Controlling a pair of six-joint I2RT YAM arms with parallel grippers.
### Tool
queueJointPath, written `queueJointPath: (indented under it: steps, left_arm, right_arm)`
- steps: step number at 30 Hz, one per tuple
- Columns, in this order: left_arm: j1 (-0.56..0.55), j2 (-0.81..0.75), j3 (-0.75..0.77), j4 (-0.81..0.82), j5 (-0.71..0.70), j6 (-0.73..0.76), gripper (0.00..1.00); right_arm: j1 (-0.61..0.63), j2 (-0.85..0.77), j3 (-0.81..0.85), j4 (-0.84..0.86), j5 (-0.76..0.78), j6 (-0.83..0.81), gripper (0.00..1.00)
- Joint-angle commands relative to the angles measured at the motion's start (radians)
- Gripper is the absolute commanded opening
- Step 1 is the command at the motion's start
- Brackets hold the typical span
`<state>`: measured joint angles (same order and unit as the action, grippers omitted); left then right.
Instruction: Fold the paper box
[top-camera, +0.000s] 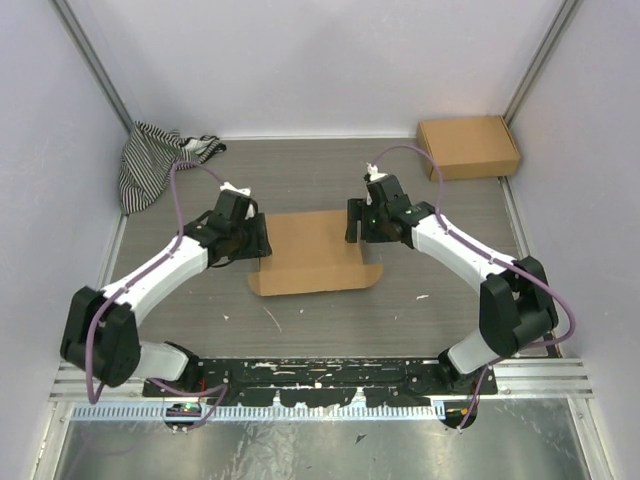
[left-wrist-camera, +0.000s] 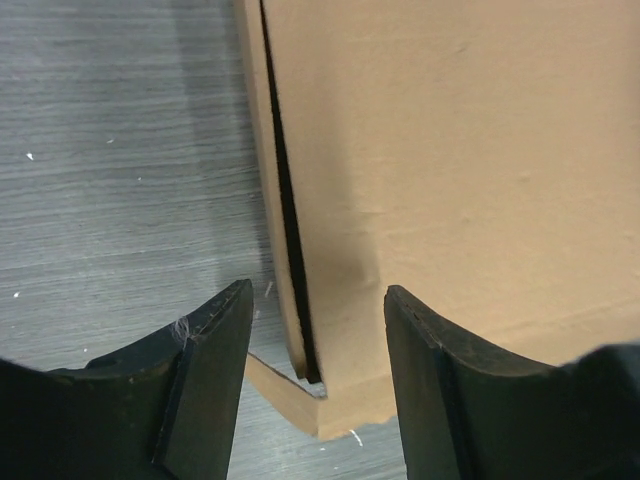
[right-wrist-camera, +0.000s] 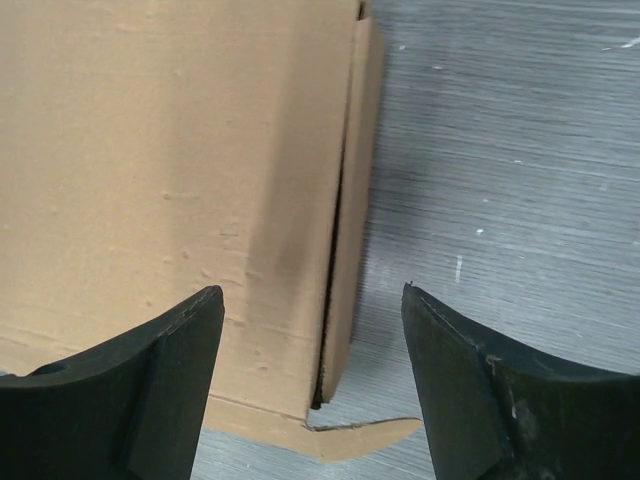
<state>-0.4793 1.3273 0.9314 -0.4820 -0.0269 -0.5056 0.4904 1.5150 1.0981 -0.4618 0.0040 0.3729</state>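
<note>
The paper box (top-camera: 314, 250) is a plain brown cardboard sheet lying in the table's middle, its top panel folded flat over the base, a flap sticking out along the near edge. My left gripper (top-camera: 258, 238) is open over the box's left edge (left-wrist-camera: 290, 250), its fingers (left-wrist-camera: 215, 370) straddling the side wall. My right gripper (top-camera: 356, 222) is open over the box's right edge (right-wrist-camera: 345, 230), its fingers (right-wrist-camera: 180, 380) straddling that side wall. Neither gripper holds anything.
A ready-assembled brown cardboard box (top-camera: 467, 147) stands at the back right corner. A striped black-and-white cloth (top-camera: 150, 160) lies crumpled at the back left. White walls enclose the grey table (top-camera: 330, 320) on three sides.
</note>
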Motion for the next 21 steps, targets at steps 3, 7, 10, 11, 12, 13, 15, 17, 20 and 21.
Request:
queueJointPath:
  steps: [3,7,10,11,12,13,15,17,20,21]
  left_arm:
    - [0.008,0.110,0.013,0.010,-0.011,0.030,0.60]
    - [0.009,0.136,0.008,0.043,-0.003,0.032,0.59]
    - [0.010,0.150,0.021,0.055,0.004,0.032,0.58]
    - [0.009,0.158,0.030,0.058,0.007,0.035,0.58]
    - [0.009,0.168,0.042,0.060,0.015,0.038,0.58]
    - [0.010,0.180,0.053,0.064,0.021,0.041,0.57]
    - [0.014,0.215,0.079,0.080,0.042,0.048,0.57]
    - [0.018,0.255,0.110,0.094,0.055,0.052,0.57]
    - [0.030,0.323,0.192,0.100,0.077,0.053,0.57]
    - [0.035,0.346,0.219,0.100,0.089,0.050,0.57]
  right_arm:
    - [0.004,0.045,-0.051,0.092,-0.078,-0.001,0.76]
    - [0.004,0.101,-0.051,0.104,-0.079,0.002,0.74]
    - [0.002,0.141,-0.031,0.115,-0.098,0.002,0.72]
    - [0.001,0.153,-0.023,0.120,-0.106,0.005,0.71]
    - [0.000,0.165,-0.009,0.122,-0.113,0.007,0.70]
    - [-0.002,0.176,0.006,0.124,-0.120,0.010,0.69]
    - [-0.003,0.199,0.036,0.124,-0.124,0.014,0.66]
    - [-0.008,0.219,0.071,0.123,-0.125,0.017,0.65]
    - [-0.023,0.250,0.124,0.115,-0.117,0.023,0.63]
    - [-0.031,0.259,0.143,0.109,-0.114,0.026,0.63]
